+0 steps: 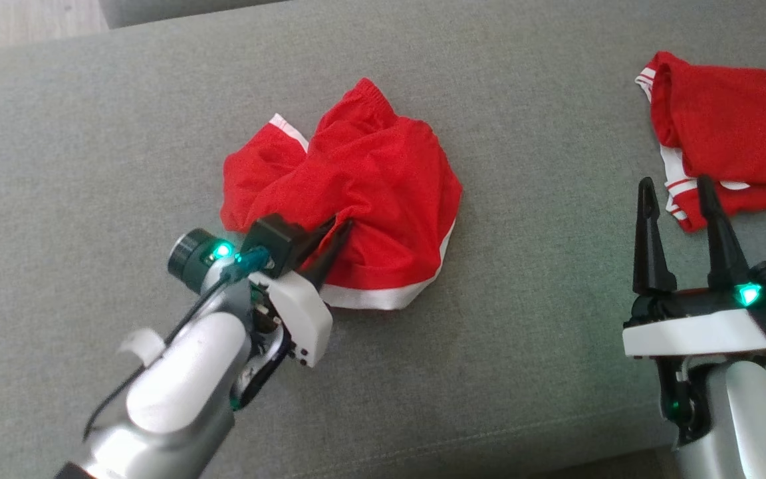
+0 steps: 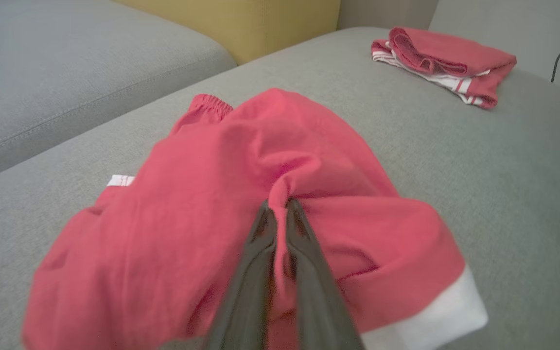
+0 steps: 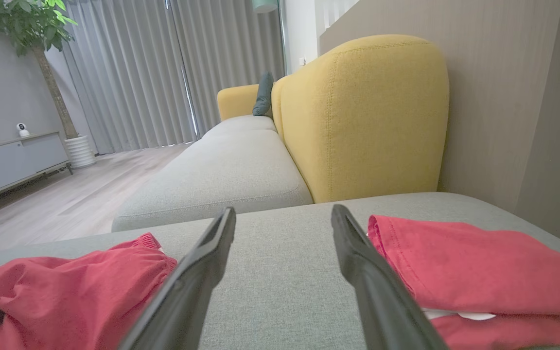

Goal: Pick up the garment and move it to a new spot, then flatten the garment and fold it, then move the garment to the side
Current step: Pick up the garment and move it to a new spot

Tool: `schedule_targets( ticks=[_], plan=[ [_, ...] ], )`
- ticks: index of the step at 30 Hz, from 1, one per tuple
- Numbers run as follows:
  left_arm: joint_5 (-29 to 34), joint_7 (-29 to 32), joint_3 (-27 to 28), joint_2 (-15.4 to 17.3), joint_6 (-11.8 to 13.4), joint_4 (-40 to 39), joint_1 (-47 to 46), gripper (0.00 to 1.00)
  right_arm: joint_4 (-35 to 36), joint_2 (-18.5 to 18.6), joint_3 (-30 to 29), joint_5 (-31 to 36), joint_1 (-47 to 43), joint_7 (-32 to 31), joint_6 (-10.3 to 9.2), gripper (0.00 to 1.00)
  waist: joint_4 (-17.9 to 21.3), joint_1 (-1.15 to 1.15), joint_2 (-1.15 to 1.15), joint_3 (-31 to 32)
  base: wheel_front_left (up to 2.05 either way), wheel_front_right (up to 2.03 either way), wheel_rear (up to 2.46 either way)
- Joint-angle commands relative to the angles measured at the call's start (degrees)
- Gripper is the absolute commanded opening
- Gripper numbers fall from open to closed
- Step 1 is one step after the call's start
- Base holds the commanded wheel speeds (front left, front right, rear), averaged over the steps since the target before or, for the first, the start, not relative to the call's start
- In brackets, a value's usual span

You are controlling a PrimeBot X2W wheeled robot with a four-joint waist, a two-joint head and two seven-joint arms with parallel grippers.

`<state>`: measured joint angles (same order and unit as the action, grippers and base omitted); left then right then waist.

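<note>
Closest to the lens, the robot's left gripper [image 1: 342,229] has its two dark fingers pressed together on a raised pinch of cloth at the near side of the red shorts [image 1: 370,166], which lie crumpled in a heap about the middle of the grey cushion [image 1: 90,133]. The right gripper [image 1: 675,183] hovers with fingers spread and nothing between them, near the cushion's right edge and just short of a folded red garment [image 1: 735,133] resting there.

Judging by the left wrist view, the pinch takes in only a small fold. A quick lift could pull the cloth free. A pinch through several layers could bring the shorts up as a bundle that will not spread flat. A carry toward the right edge could drag them over the folded garment and undo it.

Count: two red garments with white trim, one crumpled, one folded; two grippers; one cushion bearing both garments.
</note>
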<state>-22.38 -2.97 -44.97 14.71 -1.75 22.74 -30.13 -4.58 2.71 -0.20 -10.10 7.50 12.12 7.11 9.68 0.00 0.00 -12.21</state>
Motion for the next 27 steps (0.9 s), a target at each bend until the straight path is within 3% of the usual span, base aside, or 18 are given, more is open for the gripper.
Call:
schedule_targets(
  ticks=[1,2,13,21,27],
  plan=[
    [-0.62,-1.18,2.78,0.46,0.58,-1.44,-1.39,0.47,1.56,0.17,1.14,-0.13,0.83,0.62,0.37,1.0,-0.26,0.0,0.0,0.34,0.0,0.0,0.0],
    [-0.86,-2.37,3.07,0.04,1.18,-1.28,-0.67,0.98,1.33,0.17,1.19,-0.13,0.67,0.61,0.37,1.0,-0.46,0.0,0.0,0.66,0.0,0.0,0.0],
    [-5.22,-10.87,9.17,-1.6,6.94,-3.16,7.64,1.0,-1.35,0.17,1.99,-0.37,-1.39,0.43,0.37,1.0,-3.2,0.0,0.0,5.6,0.0,0.0,0.0],
    [-6.41,-11.98,15.21,-2.32,11.52,-7.86,16.96,1.0,-3.61,0.17,2.6,0.53,-2.74,0.18,0.37,1.0,-5.31,0.0,0.0,10.46,0.0,0.0,0.0],
    [-4.69,-12.01,19.48,-3.88,13.06,-13.26,24.02,1.0,-5.37,0.17,3.94,-0.13,-3.91,0.28,0.37,1.0,-6.41,0.0,0.0,13.06,0.0,0.0,0.0]
  ],
)
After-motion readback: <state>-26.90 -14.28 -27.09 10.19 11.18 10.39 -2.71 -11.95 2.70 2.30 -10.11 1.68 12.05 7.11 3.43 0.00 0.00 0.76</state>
